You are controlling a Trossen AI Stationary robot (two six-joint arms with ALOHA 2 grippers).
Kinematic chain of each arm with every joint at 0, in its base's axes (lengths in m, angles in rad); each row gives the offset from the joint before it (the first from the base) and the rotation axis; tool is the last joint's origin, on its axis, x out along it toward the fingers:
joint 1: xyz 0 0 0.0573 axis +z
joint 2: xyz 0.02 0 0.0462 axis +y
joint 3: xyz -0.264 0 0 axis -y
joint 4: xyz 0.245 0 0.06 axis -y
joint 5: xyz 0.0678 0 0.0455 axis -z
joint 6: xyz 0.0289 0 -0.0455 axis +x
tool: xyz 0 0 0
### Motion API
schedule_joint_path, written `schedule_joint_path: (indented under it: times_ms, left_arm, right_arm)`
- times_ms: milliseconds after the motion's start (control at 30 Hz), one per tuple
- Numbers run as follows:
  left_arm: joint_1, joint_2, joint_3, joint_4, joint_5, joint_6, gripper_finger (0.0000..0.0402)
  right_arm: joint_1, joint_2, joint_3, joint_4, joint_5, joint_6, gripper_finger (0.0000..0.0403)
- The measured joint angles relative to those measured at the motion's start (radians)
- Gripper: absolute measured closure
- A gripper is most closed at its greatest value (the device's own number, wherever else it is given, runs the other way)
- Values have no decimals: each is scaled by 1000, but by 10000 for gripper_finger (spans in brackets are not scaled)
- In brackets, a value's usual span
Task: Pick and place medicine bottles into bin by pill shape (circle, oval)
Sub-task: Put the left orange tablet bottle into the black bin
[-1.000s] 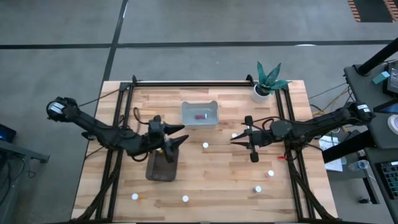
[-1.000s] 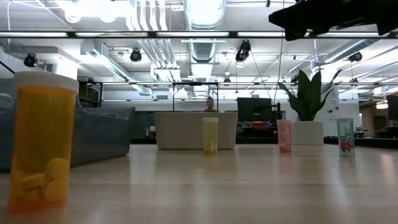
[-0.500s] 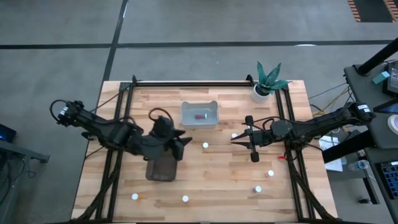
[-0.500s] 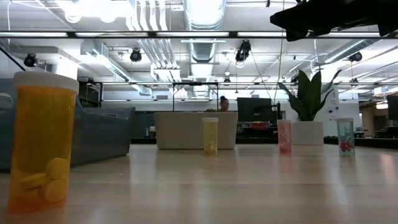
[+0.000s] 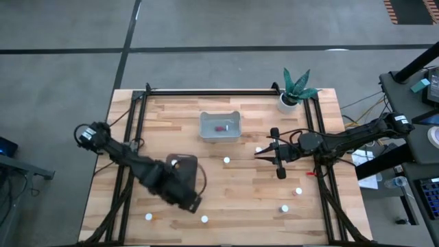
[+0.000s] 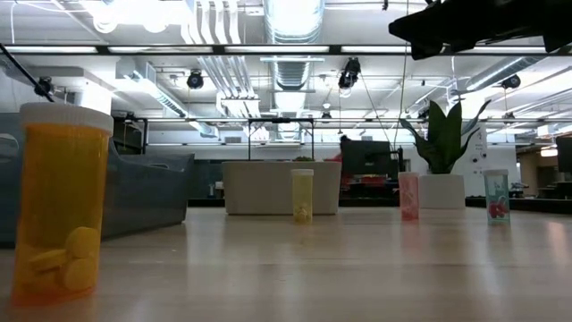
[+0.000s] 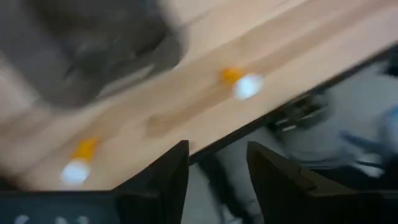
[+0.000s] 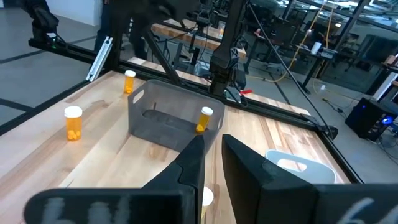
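**Grippers.** The left gripper (image 7: 217, 152) stands moderately open. Its two fingers (image 7: 171, 180) are clearly apart, with nothing between them and nothing touched. The right gripper (image 8: 212, 142) is closed, its fingers nearly meeting. A white cap (image 8: 206, 198) shows low between them, and we cannot tell whether it is touched.

**Differences between views.**
- **High view:** six loose bottles stand on the table (image 5: 247, 185), two near centre (image 5: 226, 160) and four toward the lower edge. One more lies in the clear bin (image 5: 219, 126) at upper centre. The dark bin (image 5: 180, 163) sits lower left of centre, partly under the left arm.
- **Low view:** this view shows the contents of the orange bottle (image 6: 61, 206) at far left, which holds yellow pills. Three smaller bottles stand far off at centre and right.
- **Left wrist view:** it is blurred. It shows two orange bottles near the table edge.
- **Right wrist view:** one bottle (image 8: 204, 119) stands just beside the dark bin's wall.

**Pose.**
- **Left arm:** it reaches from the left edge diagonally down toward lower centre. Its gripper is past the dark bin, near the bottle at (image 5: 204, 219).
- **Right arm:** it lies level from the right edge. Its gripper is right of centre.
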Motion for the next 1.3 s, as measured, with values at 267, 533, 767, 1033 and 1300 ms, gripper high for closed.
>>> schedule_joint_path:
  times_ms: [267,533,767,1033,1300]
  left_arm:
    - [-195,21,-38,-128,14,-311,263]
    - [-323,11,-160,-108,14,-534,218]
    - [-337,9,-289,17,16,-532,183]
    - [-343,7,-425,156,93,-527,182]
    - [-375,6,-470,199,95,-534,182]
  right_arm:
    - [0,0,0,-2,0,-16,355]
    - [0,0,0,-2,0,-25,355]
    - [0,0,0,-2,0,-35,355]
    - [0,0,0,-2,0,-36,355]
    - [0,0,0,-2,0,-40,355]
